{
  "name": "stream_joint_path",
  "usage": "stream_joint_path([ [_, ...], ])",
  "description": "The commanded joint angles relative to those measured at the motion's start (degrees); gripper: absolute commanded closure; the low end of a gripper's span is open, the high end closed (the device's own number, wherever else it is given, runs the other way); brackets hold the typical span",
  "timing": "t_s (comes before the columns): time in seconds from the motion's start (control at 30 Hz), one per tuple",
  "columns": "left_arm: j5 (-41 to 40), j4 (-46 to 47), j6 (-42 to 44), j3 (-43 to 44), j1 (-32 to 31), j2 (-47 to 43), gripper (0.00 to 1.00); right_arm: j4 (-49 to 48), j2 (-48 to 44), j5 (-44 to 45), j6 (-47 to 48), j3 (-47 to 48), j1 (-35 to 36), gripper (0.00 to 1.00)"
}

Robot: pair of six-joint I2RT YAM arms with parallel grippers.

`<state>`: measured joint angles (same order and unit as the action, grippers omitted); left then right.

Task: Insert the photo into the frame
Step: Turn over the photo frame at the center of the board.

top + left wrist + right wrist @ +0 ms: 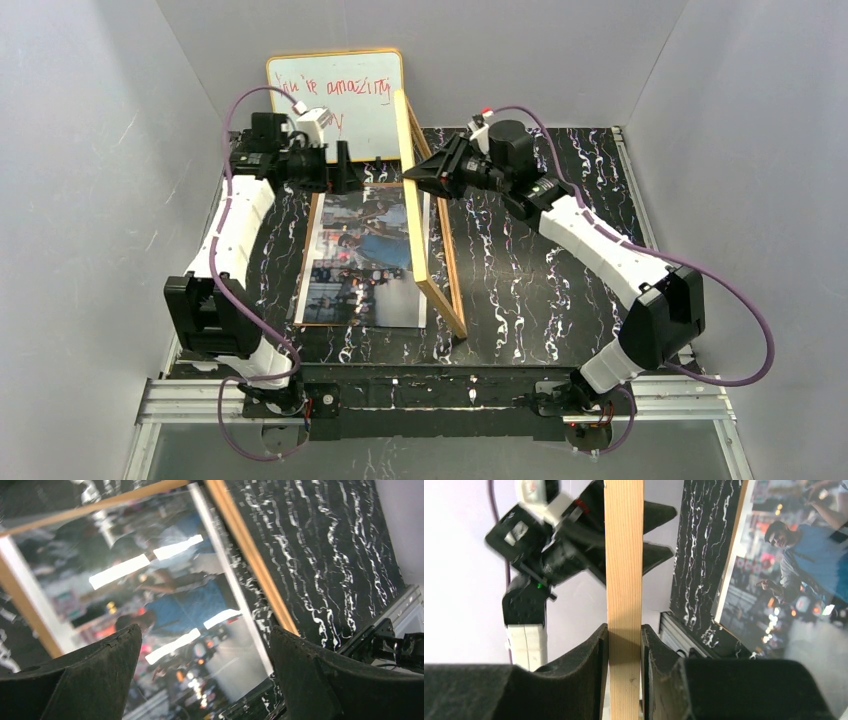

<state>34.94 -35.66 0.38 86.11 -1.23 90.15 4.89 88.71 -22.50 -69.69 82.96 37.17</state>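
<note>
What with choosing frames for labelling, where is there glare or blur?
Left wrist: white glare streaks cross the photo, which is soft. Right wrist: the frame is sharp in the right gripper, the photo mildly blurred. Top external: evenly lit.

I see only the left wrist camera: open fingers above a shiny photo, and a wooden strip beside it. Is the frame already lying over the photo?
Observer: No. The frame stands tilted on its long edge, to the right of the photo, which lies flat on the table.
Operator: What holds it up?
Observer: The right gripper is shut on its upper wooden edge.
Operator: And where is my own gripper?
Observer: The left gripper, open, is near the photo's far end, in front of a whiteboard with red handwriting.
</note>
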Motion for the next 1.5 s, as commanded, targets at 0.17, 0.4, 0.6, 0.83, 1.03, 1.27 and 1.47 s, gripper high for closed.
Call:
stream_joint_path([
  [0.17, -9.97, 6.82, -7.19, 6.93, -12.3, 0.23, 0.02, -20.3, -4.18, -11.1, -12.39, -11.1, -6.97, 0.93],
  [0.4, -19.25, 12.17, -8.12, 10.64, -20.2, 3.91, 0.02, -10.22, -6.01, -13.65, -6.11, -10.53, -11.56, 0.48],
  [0.6, -21.37, 11.95, -8.2, 16.76, -23.94, 9.66, 0.02, 2.38, -5.94, -15.38, 2.98, -6.7, -13.95, 0.28],
  [0.83, -23.36, 11.0, -6.99, 22.19, -28.09, 13.79, 0.02, 16.1, -7.01, -14.77, 12.04, -0.51, -16.16, 0.13],
  [1.03, -25.11, 10.62, -5.46, 24.27, -30.73, 15.45, 0.02, 15.83, -12.33, -17.86, 11.24, -3.71, -22.33, 0.05],
  [1.27, -25.08, 10.51, -4.37, 24.77, -32.8, 16.43, 0.02, 18.77, -12.63, -18.35, 13.33, -1.48, -22.84, 0.04],
  [1.47, -24.31, 10.14, -3.92, 25.14, -33.47, 17.87, 0.02, 28.72, -10.77, -15.93, 19.66, 3.76, -22.93, 0.12],
])
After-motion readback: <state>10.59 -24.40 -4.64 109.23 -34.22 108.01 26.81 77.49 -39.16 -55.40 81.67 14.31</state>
